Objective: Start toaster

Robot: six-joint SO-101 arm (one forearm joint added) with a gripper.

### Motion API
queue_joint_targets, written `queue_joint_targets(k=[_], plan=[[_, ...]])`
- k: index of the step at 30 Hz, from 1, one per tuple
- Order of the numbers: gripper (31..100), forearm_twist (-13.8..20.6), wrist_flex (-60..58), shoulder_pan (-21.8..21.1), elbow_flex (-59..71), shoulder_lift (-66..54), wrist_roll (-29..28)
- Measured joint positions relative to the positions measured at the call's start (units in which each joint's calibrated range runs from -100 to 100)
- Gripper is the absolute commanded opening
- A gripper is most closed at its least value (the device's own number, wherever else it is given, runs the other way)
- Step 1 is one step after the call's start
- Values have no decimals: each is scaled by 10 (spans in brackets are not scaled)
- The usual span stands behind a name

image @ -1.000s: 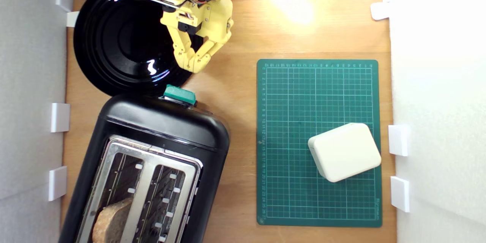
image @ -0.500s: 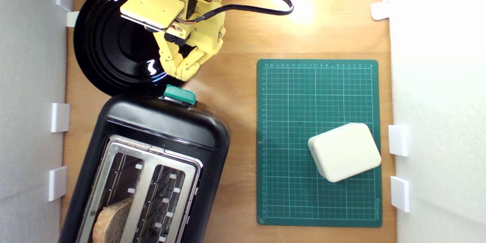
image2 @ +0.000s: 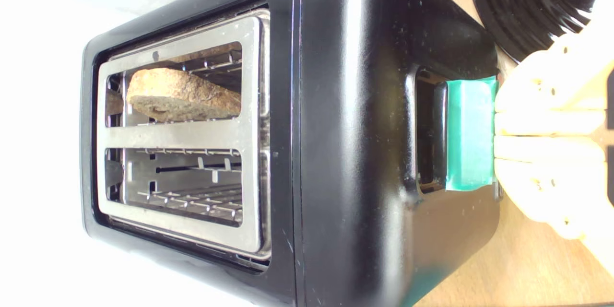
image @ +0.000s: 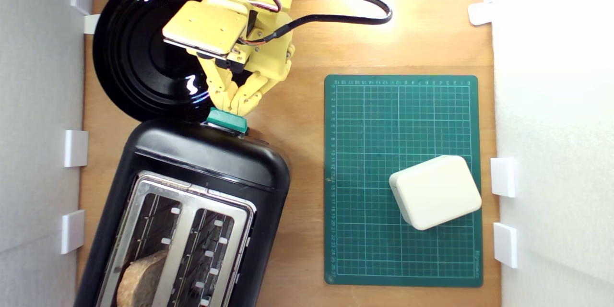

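The glossy black toaster (image: 206, 163) with a silver top plate lies at the exterior view's lower left, and shows in the wrist view as the toaster (image2: 355, 153). A slice of bread (image: 141, 278) sits in one slot, seen too as the bread (image2: 184, 96). The teal lever knob (image: 227, 120) juts from the toaster's end; the wrist view shows this knob (image2: 470, 134) close up. My yellow gripper (image: 233, 107) is shut, its fingertips (image2: 532, 124) pressed together and touching the knob's outer edge. Nothing is held between the fingers.
A round black plate (image: 129, 57) lies just behind the toaster, under the arm. A green cutting mat (image: 403, 105) carries a small cream rounded box (image: 435, 192) on the exterior view's right. White walls with clips border both sides. A black cable (image: 345, 17) trails from the arm.
The gripper has travelled from over the plate's edge toward the toaster, and its shut fingertips now reach the teal knob. The toaster, bread and box have not moved.
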Motion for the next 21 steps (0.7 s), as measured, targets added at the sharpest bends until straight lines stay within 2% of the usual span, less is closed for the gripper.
queue_joint_targets(k=[6, 10, 13, 16, 21], plan=[[313, 0, 4, -2, 0, 0, 0], [313, -4, 2, -29, 13, -33, 0], [313, 12, 3, -42, 48, -71, 2], [313, 21, 3, -41, 49, -93, 2], [313, 14, 3, -43, 42, -103, 2]])
